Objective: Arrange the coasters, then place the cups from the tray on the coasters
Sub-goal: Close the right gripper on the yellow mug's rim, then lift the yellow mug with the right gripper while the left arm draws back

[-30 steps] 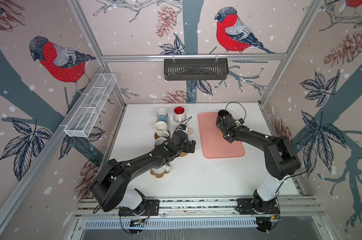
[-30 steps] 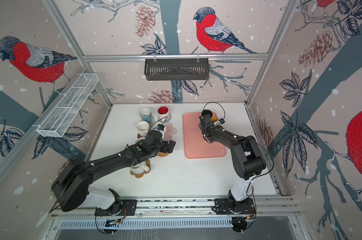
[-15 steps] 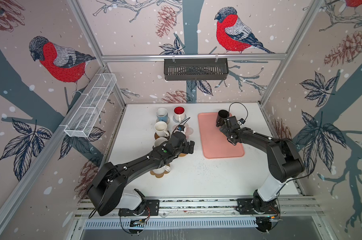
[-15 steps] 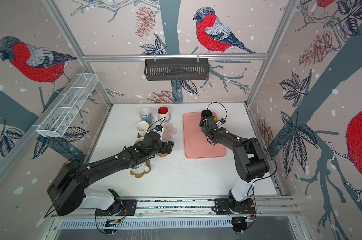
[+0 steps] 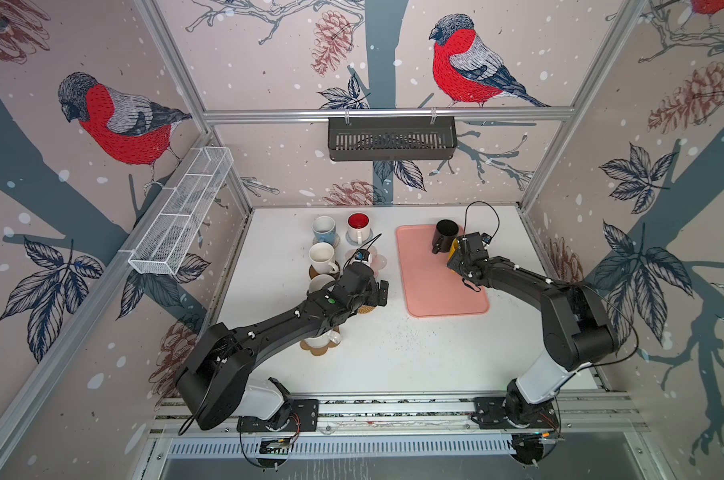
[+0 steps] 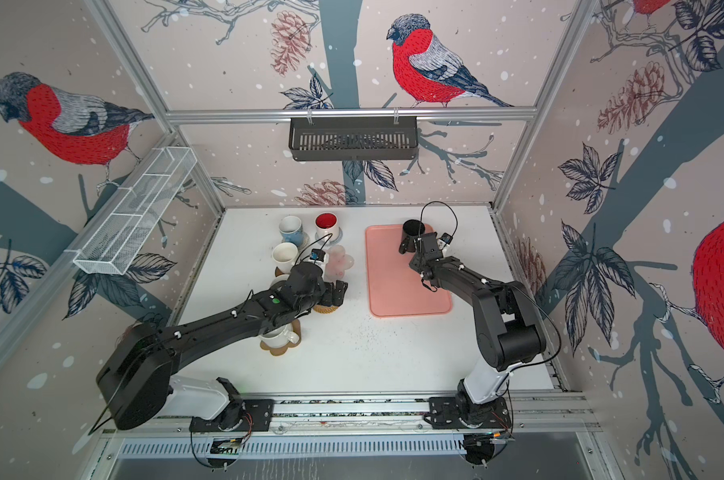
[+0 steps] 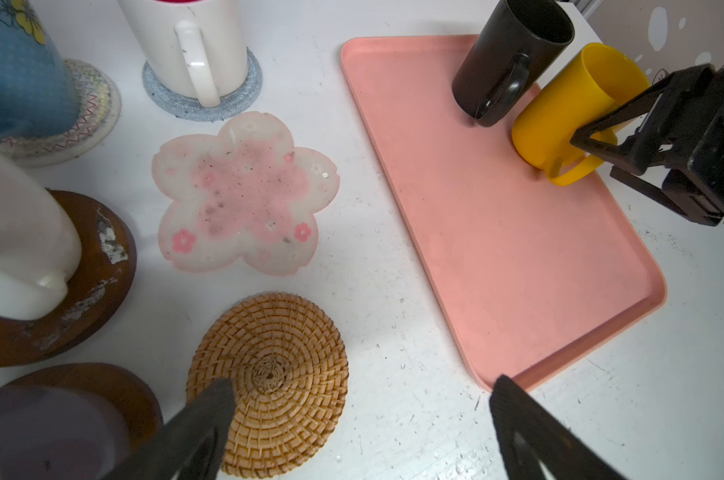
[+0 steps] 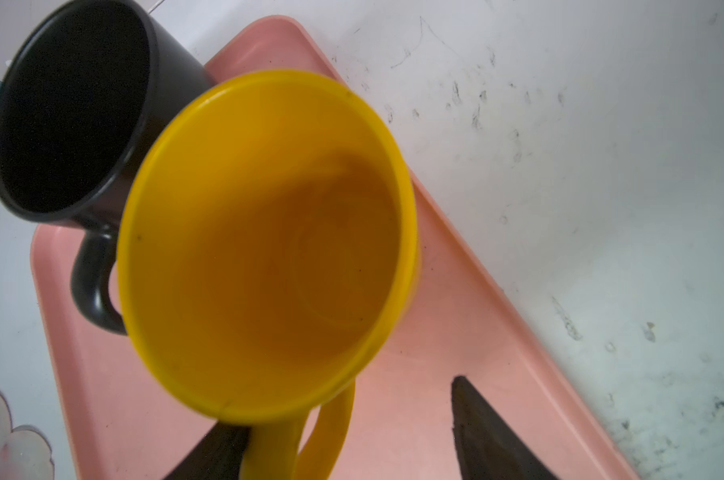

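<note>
Nearest the arm bases, behind the jaws of the left gripper [image 7: 362, 384], a white ceramic mug [image 5: 318, 341] is sitting on the cork flower coaster [image 5: 319, 352]. Those jaws are gaping wide, holding nothing, and the tan wicker round coaster [image 7: 277, 374] is lying bare, partly beneath one fingertip. Just ahead of them the translucent pink flower coaster [image 7: 244, 195] is lying bare too. Off to that fingertip's side, the lavender mug [image 7: 40, 424] is standing on the near brown disc coaster [image 7: 123, 395] and a second white mug [image 7: 19, 249] on the far brown disc coaster [image 7: 102, 270]. Farther ahead, the light blue mug [image 7: 15, 70] is resting on the beige woven round coaster [image 7: 98, 99] and the white mug with red inside [image 7: 186, 45] on the grey-blue woven round coaster [image 7: 248, 91]. Across from the other fingertip the salmon-pink rectangular tray [image 7: 518, 257] is carrying two mugs. The jaws of the right gripper [image 8: 343, 405] are standing half-spread astride the handle of the yellow mug [image 8: 269, 232], one finger just beside it, the other clear of it, gripping nothing. The black mug [image 8: 73, 108] is standing just beyond. That is making seven mugs, seven coasters, one tray. Both top views are showing the cork coaster's mug, which neither wrist view is catching; only the wrist views are showing the handle between the jaws
</note>
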Tool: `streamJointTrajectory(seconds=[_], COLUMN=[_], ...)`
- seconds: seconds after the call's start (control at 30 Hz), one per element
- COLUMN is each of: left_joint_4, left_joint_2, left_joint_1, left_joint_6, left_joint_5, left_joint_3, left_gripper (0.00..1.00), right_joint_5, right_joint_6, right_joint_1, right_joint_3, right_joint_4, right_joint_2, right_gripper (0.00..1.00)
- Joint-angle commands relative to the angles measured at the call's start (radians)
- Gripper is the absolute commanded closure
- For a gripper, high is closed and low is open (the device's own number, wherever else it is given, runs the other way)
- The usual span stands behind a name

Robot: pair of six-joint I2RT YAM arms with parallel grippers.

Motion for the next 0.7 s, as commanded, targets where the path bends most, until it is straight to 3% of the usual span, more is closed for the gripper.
streamJointTrajectory(seconds=[0.0,0.3,0.67], left_joint_4=[-0.019,-0.016,-0.015], left_joint_2=[-0.009,0.020,0.039], left_joint_1=[0.000,-0.001,-0.001], left_joint_6=[0.014,0.023,0.034], left_joint_5=[-0.031,-0.043,-0.048], left_joint_3=[0.020,0.031,0.044], left_gripper=[0.04,0.04,0.04], right_joint_5=[-0.033,-0.071,-0.070], right_joint_6=[-0.056,-0.107,-0.139], right_joint_1=[-0.010,-0.023,-0.026], right_joint_3=[0.012,0.015,0.035], right_joint_4=[0.002,0.044,0.041], right_joint_2=[0.020,0.054,0.085], right_gripper=[0.36,0.44,0.61])
